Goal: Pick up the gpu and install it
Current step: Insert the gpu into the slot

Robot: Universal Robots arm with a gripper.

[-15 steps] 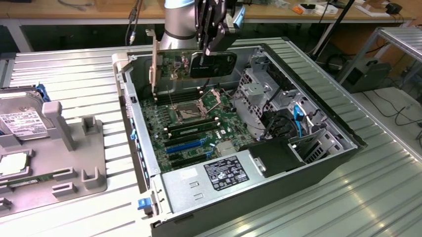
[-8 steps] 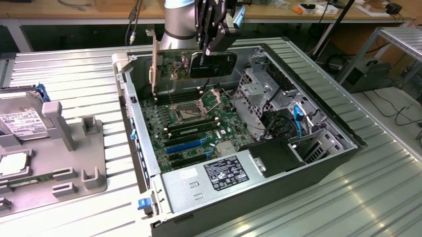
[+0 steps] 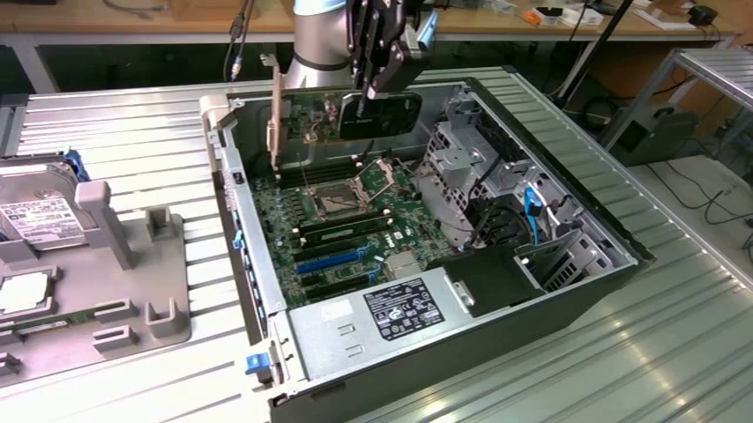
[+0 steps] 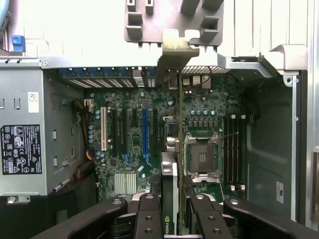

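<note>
The jaws are clamped on the upright gpu [image 3: 379, 119], holding it by its top edge over the motherboard [image 3: 273, 211]. It is at the far end of the open computer case [image 3: 530, 339], its bracket toward the exterior view's left.

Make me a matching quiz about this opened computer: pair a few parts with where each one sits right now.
Things:
1. thin black-faced green graphics card with silver bracket
2. boxy silver hard drive with white label
3. silver metal power supply box with black label
4. long blue plastic slot

Places:
A. bare on the green motherboard
B. on the grey plastic tray beside the dark metal computer case
C. clamped upright between the black fingers, above the motherboard
D. mounted at one end inside the case

Pairs: 1-C, 2-B, 3-D, 4-A.
</note>
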